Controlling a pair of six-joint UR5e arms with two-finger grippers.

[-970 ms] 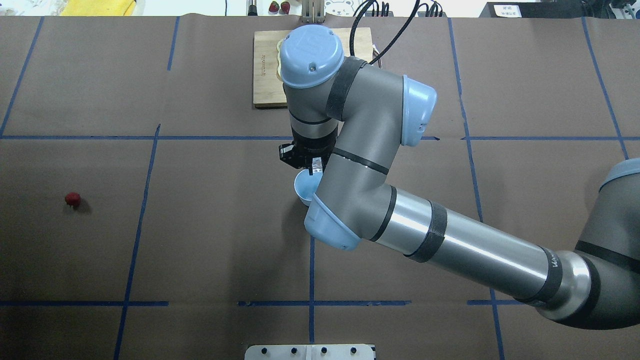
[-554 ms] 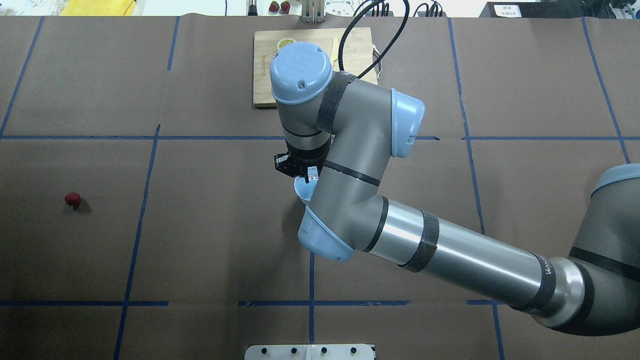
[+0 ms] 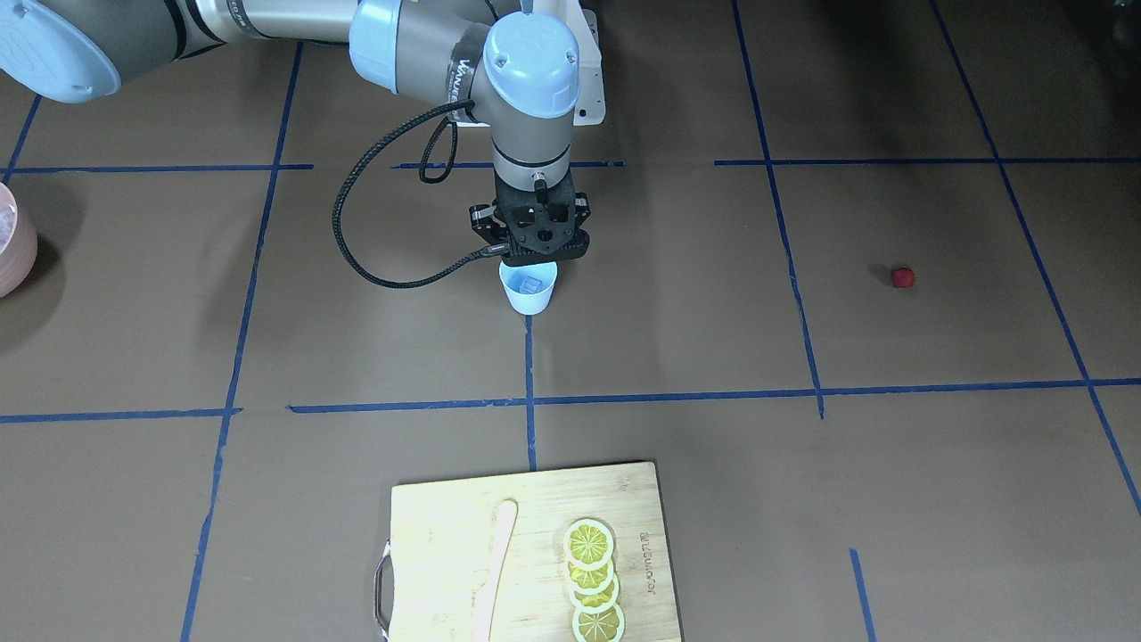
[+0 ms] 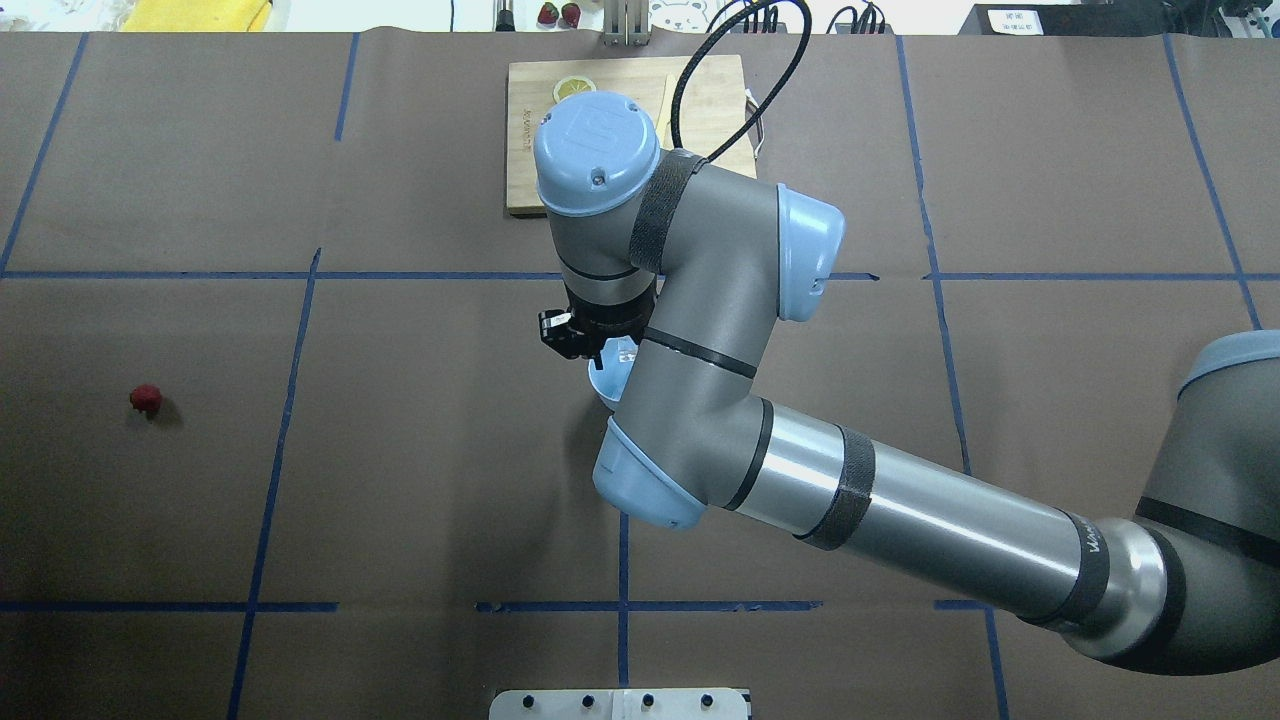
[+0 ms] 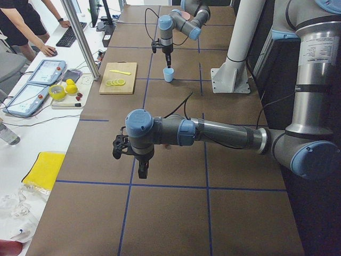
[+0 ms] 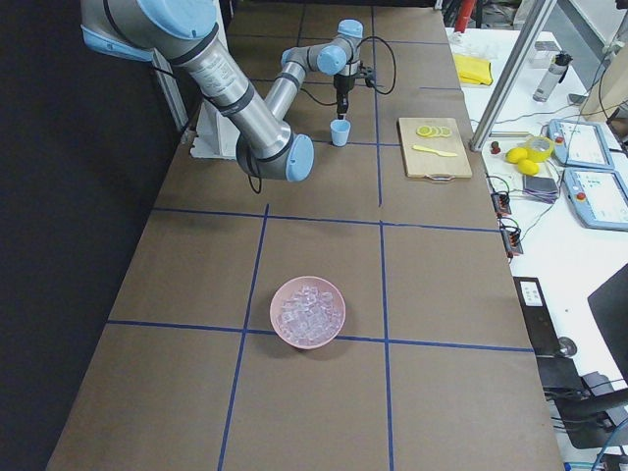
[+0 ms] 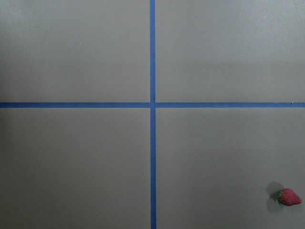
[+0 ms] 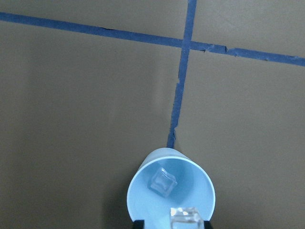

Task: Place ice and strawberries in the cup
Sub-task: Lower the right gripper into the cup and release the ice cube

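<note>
Table (image 4: 400, 480): right gripper (image 3: 531, 261), ice (image 8: 187, 218) above cup (image 3: 529, 301)

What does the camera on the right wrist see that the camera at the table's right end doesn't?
Only the wrist camera: an ice cube lying inside the cup. Only the side camera: the pink bowl full of ice, and the cutting board with lemon slices. Both: the cup and the blue tape lines on the table.

Pale blue cup (image 3: 529, 290), clear ice (image 8: 164, 182), red green-topped strawberry (image 7: 289, 197), brown table (image 4: 450, 450) with blue tape grid (image 4: 150, 275)
</note>
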